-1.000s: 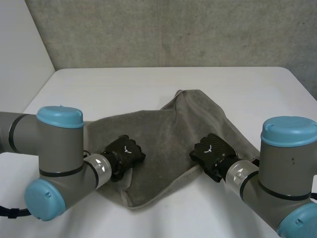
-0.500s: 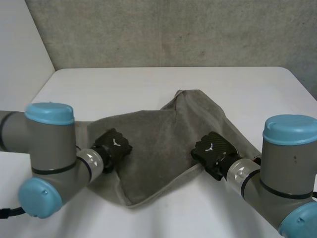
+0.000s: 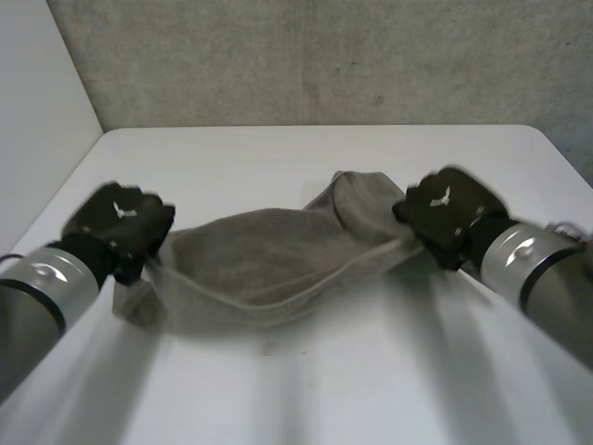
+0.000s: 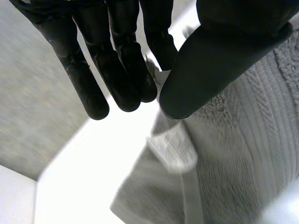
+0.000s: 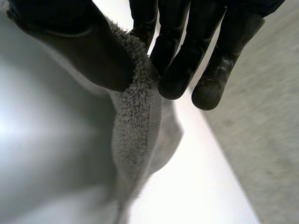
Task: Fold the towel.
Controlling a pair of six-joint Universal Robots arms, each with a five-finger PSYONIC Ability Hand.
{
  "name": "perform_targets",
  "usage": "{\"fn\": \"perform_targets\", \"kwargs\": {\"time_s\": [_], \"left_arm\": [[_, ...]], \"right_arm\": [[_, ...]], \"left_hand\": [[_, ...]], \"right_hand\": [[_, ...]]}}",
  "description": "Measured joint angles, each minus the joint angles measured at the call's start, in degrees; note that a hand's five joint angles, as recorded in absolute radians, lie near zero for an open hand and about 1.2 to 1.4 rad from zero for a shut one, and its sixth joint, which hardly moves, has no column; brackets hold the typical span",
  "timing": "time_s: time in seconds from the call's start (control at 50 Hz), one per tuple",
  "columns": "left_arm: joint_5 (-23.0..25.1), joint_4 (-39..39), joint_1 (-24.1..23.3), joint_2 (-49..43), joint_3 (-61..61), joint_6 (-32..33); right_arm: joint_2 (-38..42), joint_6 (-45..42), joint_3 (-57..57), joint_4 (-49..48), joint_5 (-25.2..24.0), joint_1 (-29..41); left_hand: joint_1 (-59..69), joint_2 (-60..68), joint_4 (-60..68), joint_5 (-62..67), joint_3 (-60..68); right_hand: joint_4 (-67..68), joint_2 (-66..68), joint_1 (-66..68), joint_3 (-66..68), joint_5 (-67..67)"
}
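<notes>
Over on the left, the left hand [image 3: 119, 222] pinches one end of the grey towel [image 3: 259, 264] between thumb and fingers, the cloth sagging low over the white table [image 3: 306, 158] across to the right hand [image 3: 445, 209], whose thumb and fingers pinch the other end.

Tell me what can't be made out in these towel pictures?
Head view: the left hand and right hand hide their own fingers and the towel parts they pinch.
Left wrist view: the hand covers some towel.
Right wrist view: the edge cuts the towel off.
</notes>
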Motion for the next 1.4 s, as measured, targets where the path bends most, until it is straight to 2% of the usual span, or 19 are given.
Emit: {"fn": "perform_targets", "kwargs": {"time_s": [0.18,0.32,0.42,0.52,0.6,0.72,0.78,0.86,0.94,1.04,1.16,1.28,1.4], "left_arm": [[-0.08,0.38,-0.73,10.57,4.53,-10.83],[-0.27,1.14,-0.77,11.53,6.74,-14.93],[-0.54,3.29,-0.75,6.16,7.09,-15.28],[-1.88,6.71,-0.89,-3.91,9.23,-15.0],[-3.27,8.55,-1.18,-11.46,13.16,-14.9],[-4.54,9.77,-1.79,-24.8,29.26,-15.23],[-4.68,10.12,-1.92,-29.48,38.6,-15.5],[-4.72,12.06,-1.93,-34.13,54.01,-17.03],[-4.83,14.56,-1.88,-35.24,61.54,-19.25],[-5.55,16.84,-1.41,-34.88,64.08,-22.8],[-6.39,16.82,0.71,-32.59,56.44,-26.04],[-4.89,17.29,2.72,-28.47,37.93,-26.26],[-2.33,21.56,4.29,-25.95,21.86,-25.74]], "right_arm": [[-7.9,0.4,-12.26,13.71,-3.2,-1.98],[-6.91,-1.6,-22.06,25.33,-3.69,-2.85],[-0.77,-4.87,-28.17,30.01,-3.33,-2.82],[9.38,-7.7,-34.83,31.24,-2.76,-2.23],[16.25,-8.23,-39.63,30.72,-2.45,-1.68],[29.62,-8.23,-55.5,25.53,-0.83,0.75],[35.19,-8.18,-65.06,20.3,0.22,1.69],[41.58,-8.05,-79.51,7.34,0.93,2.42],[42.71,-7.94,-84.26,-1.75,0.46,2.57],[40.31,-8.06,-80.8,-4.19,-0.93,2.52],[35.74,-9.59,-69.18,4.35,-3.4,2.45],[33.87,-18.66,-53.28,18.21,-5.22,2.48],[34.42,-29.68,-39.81,22.36,-5.31,2.48]], "left_hand": [[0.0,0.0,0.0,0.0,0.0],[0.0,0.0,0.0,0.01,0.04],[0.0,0.02,0.01,0.01,0.05],[0.0,0.02,0.01,0.01,0.06],[0.0,0.02,0.02,0.01,0.06],[0.01,0.04,0.03,0.02,0.08],[0.09,0.04,0.03,0.03,0.09],[0.24,0.05,0.03,0.03,0.09],[0.24,0.05,0.03,0.03,0.09],[0.24,0.05,0.04,0.05,0.09],[0.24,0.05,0.04,0.05,0.09],[0.25,0.05,0.05,0.05,0.09],[0.25,0.06,0.05,0.06,0.1]], "right_hand": [[0.0,0.0,0.0,0.0,-0.01],[0.0,0.0,0.0,0.0,-0.01],[0.0,0.0,0.0,0.0,-0.01],[0.0,0.0,0.0,0.0,-0.01],[0.0,0.0,0.0,0.0,-0.01],[0.0,0.01,0.0,0.0,-0.01],[0.0,0.01,0.0,0.0,-0.01],[0.0,0.02,0.0,0.0,-0.01],[0.0,0.03,0.0,0.0,-0.01],[0.0,0.03,0.0,0.04,-0.01],[0.0,0.27,0.01,0.8,-0.01],[0.0,0.27,0.01,0.81,-0.01],[0.0,0.27,0.01,0.81,-0.01]]}}
